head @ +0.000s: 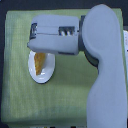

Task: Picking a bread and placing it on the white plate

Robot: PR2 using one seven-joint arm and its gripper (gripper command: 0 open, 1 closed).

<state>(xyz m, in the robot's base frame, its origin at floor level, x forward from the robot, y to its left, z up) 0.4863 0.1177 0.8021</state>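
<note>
The white plate point(44, 74) lies on the green cloth, left of centre in the exterior view. Its upper part is covered by my arm. A golden-orange piece of the bread point(39, 61) shows over the plate's upper left area, and its top end runs under the arm. My gripper point(33, 36) is at the left end of the grey forearm, just above the plate and bread. From this overhead angle the fingers are blurred into the grey housing. I cannot tell whether they hold the bread or how the jaws stand.
A light green cloth point(20, 100) covers the table. My grey arm point(102, 75) rises from the lower right and bends left across the upper middle. A dark strip point(55, 126) runs along the top edge.
</note>
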